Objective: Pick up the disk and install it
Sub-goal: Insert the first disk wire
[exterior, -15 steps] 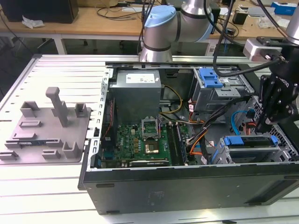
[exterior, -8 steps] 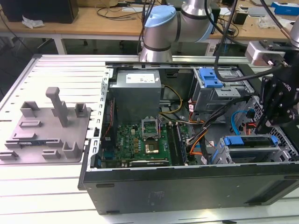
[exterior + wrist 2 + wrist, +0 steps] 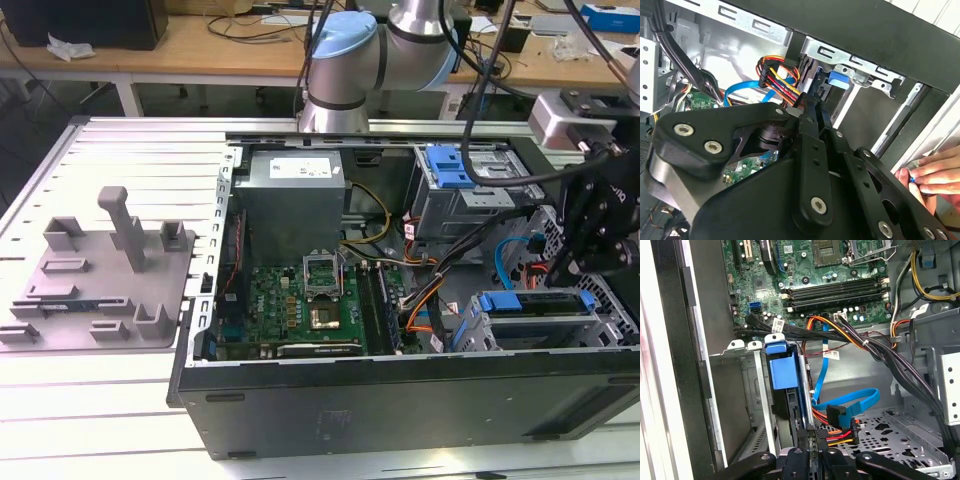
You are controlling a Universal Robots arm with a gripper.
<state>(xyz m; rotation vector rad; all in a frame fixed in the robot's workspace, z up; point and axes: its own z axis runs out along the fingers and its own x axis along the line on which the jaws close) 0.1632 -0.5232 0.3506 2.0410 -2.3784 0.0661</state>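
1. Exterior view puts the black robot gripper (image 3: 590,245) low over the silver metal drive cage (image 3: 600,330), in the corner of the open black computer case (image 3: 400,400) on the exterior view's right
2. The disk (image 3: 535,300), a flat drive edged by a blue plastic carrier frame, sits in that cage with its blue frame along the cage's top; it looks mostly home, though I cannot tell whether it is latched
3. In the first wrist view the carrier's blue end stands in the cage slot, and the gripper's slim black fingers (image 3: 811,442) are nearly closed just beside the disk's dark edge; most likely something is between them, and I cannot tell whether they touch the frame
4. My reading is that the step in hand is seating the disk. It would go best with a push straight along the slot, square on the blue frame and not on the drive's face, so the carrier does not cock against the cage rails
5. The orange, red and yellow power cable bundle (image 3: 840,427) and the flat blue data cable (image 3: 850,402) lie just beside the fingers, so a sideways drift could snag or trap them
6. A person's hand (image 3: 930,172) rests at the case's outer edge in the second wrist view, which calls for slow, small movement
7. The smaller all-blue plastic latch piece (image 3: 450,165) on the upper cage and the grey metal power supply box (image 3: 295,190) are well apart from the work
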